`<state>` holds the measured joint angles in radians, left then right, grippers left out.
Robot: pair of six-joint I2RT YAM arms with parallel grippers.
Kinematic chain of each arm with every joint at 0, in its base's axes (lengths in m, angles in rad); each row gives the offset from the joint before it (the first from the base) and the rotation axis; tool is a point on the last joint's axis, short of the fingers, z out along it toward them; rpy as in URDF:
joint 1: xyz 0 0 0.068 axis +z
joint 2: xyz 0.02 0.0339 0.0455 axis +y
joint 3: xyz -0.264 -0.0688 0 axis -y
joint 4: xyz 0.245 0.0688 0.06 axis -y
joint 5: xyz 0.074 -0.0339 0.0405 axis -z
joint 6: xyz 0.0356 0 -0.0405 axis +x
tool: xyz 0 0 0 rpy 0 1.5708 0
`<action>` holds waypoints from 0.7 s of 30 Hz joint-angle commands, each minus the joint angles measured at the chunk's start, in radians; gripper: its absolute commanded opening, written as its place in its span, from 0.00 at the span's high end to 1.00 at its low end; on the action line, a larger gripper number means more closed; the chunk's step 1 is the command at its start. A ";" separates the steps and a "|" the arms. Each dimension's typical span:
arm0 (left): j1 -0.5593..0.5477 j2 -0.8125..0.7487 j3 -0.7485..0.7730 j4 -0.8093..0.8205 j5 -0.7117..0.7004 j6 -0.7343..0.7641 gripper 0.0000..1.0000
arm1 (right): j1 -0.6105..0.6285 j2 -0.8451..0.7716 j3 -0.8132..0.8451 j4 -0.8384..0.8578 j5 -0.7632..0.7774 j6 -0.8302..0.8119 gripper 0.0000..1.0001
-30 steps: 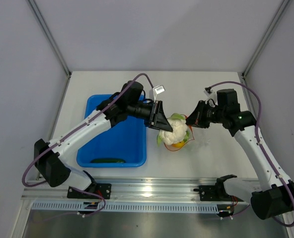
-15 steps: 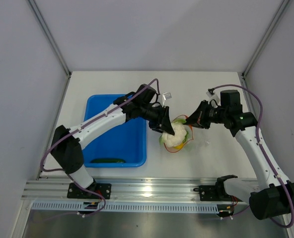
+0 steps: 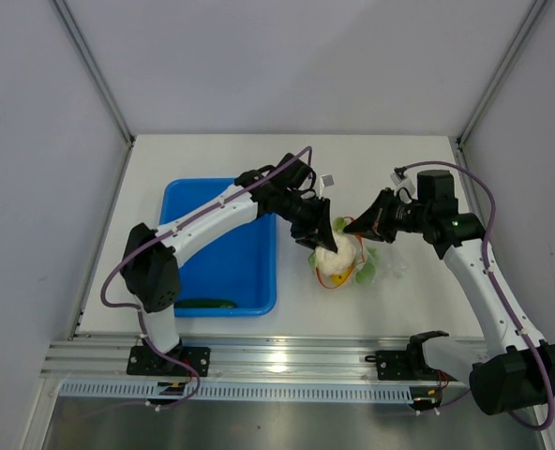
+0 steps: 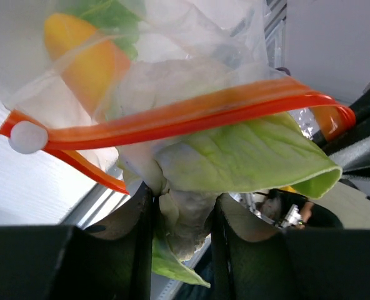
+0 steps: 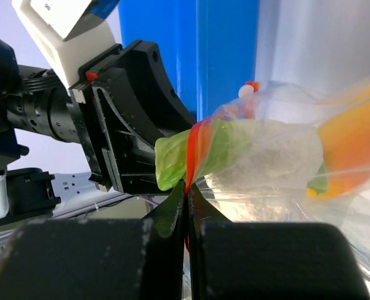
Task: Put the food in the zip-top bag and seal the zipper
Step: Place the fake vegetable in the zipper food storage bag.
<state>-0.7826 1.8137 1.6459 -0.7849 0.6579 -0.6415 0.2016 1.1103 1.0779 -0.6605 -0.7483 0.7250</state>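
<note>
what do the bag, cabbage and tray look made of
bag: thin clear plastic film, glossy and crinkled.
cabbage: probably moulded plastic or rubber, matte, with pressed-in leaf veins.
tray: rigid blue plastic by the look, smooth with a slight sheen.

— The bag (image 4: 191, 37) right of the tray (image 3: 212, 262): what is it made of?
— Thin clear plastic, crinkly and shiny. Its zipper strip (image 4: 172, 119) is smooth, glossy orange-red plastic.
— And the cabbage (image 4: 247, 156)?
— Matt, with a veined pale-green leaf. The orange fruit (image 4: 88, 59) looks smooth and waxy.
— The tray itself?
— Glossy blue plastic, on a matt white table (image 3: 399, 169). The rail (image 3: 287, 361) in front of the tray is brushed metal.
</note>
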 commanded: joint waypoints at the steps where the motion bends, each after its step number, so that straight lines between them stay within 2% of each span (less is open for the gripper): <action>1: -0.004 0.018 0.011 0.062 0.101 -0.089 0.99 | -0.004 -0.007 0.005 0.061 -0.063 0.036 1.00; 7: -0.003 -0.017 -0.079 0.330 0.277 -0.256 0.99 | -0.010 -0.007 0.002 0.053 -0.063 0.030 1.00; 10: -0.003 -0.053 -0.135 0.456 0.316 -0.302 0.99 | -0.018 -0.009 0.002 0.053 -0.066 0.030 1.00; 16: -0.001 -0.135 -0.300 0.739 0.341 -0.363 0.99 | -0.025 -0.009 0.005 0.065 -0.074 0.047 1.00; 18: -0.001 -0.145 -0.353 0.824 0.341 -0.432 1.00 | -0.025 -0.010 0.005 0.078 -0.080 0.062 1.00; 19: -0.003 -0.148 -0.394 0.927 0.339 -0.469 0.99 | -0.024 -0.007 0.007 0.082 -0.085 0.068 1.00; 21: 0.003 -0.186 -0.463 0.983 0.269 -0.543 0.99 | -0.027 -0.007 0.010 0.085 -0.082 0.076 1.00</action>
<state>-0.7788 1.7168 1.2419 -0.0559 0.9203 -1.0554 0.1806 1.1114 1.0767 -0.6315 -0.7979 0.7677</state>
